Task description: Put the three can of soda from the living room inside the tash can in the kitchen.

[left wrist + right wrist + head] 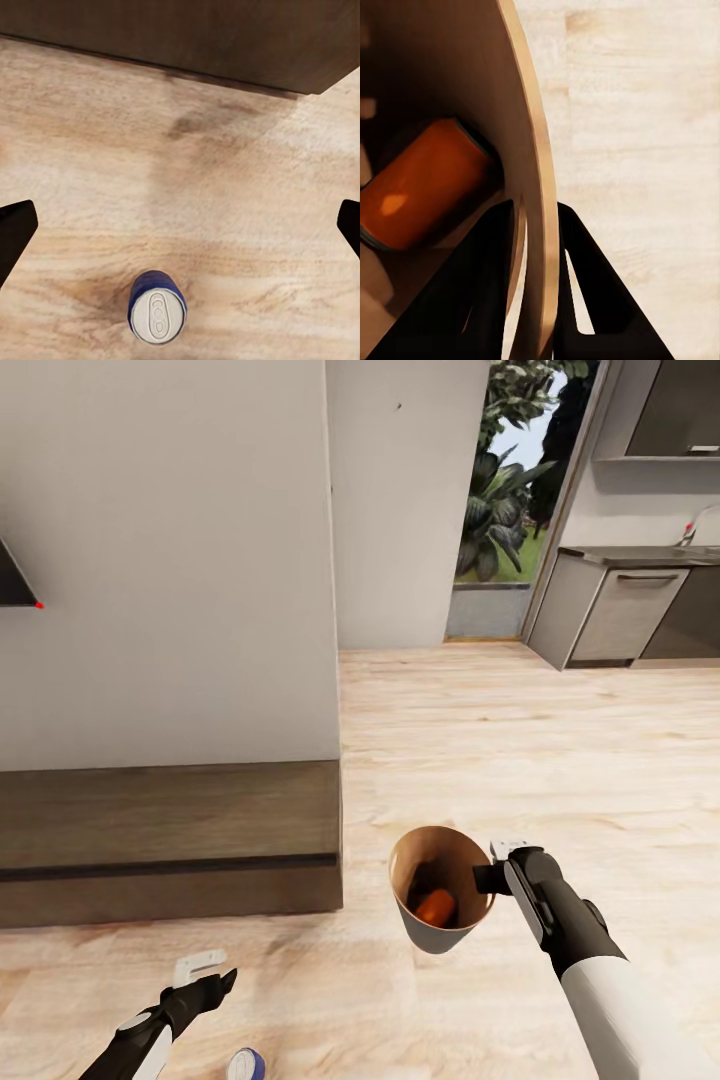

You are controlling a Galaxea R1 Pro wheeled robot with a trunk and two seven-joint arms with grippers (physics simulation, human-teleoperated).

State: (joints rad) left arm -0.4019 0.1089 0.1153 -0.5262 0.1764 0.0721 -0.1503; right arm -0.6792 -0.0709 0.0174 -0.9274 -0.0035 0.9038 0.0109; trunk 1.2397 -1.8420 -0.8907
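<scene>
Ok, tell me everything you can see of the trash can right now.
The trash can is a small round bucket, copper-brown outside, tapering downward, with a thin pale rim and brown inside. It is held off the wood floor, tilted, its mouth toward the camera. The right gripper pinches its rim, one finger inside the wall and one outside. An orange soda can lies on its side within.

Orange can [436, 907], copper bin [440, 938] (blue can [245, 1065]).

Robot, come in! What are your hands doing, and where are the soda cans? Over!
Right gripper clamped on trash can rim, held off floor. Orange can inside. Left gripper open above upright blue can on floor. Nothing blocking.
</scene>
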